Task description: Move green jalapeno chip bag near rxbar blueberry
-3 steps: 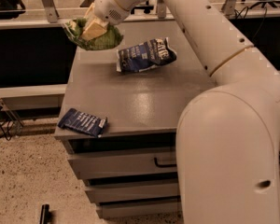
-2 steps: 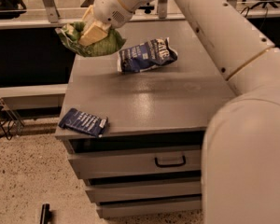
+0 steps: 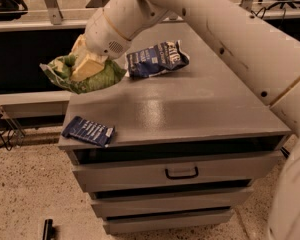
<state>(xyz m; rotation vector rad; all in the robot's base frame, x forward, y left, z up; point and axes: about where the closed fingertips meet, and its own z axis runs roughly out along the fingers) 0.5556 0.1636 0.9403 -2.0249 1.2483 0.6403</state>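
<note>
My gripper (image 3: 86, 64) is shut on the green jalapeno chip bag (image 3: 97, 78), a light green wrinkly foil bag, and holds it in the air over the left edge of the grey cabinet top (image 3: 190, 104). The pale fingers (image 3: 87, 66) press into the bag's middle. The rxbar blueberry (image 3: 88, 130), a small flat dark blue wrapper with pale text, lies at the front left corner of the top, below and in front of the held bag.
A bigger puffy dark blue chip bag (image 3: 157, 59) lies at the back middle of the top, right of the gripper. The cabinet has drawers with a black handle (image 3: 181, 173). A dark counter (image 3: 20, 49) stands to the left. My white arm (image 3: 250, 39) crosses the right side.
The gripper has carried the green bag down and toward the front left, closer to the rxbar. The view has not shifted.
</note>
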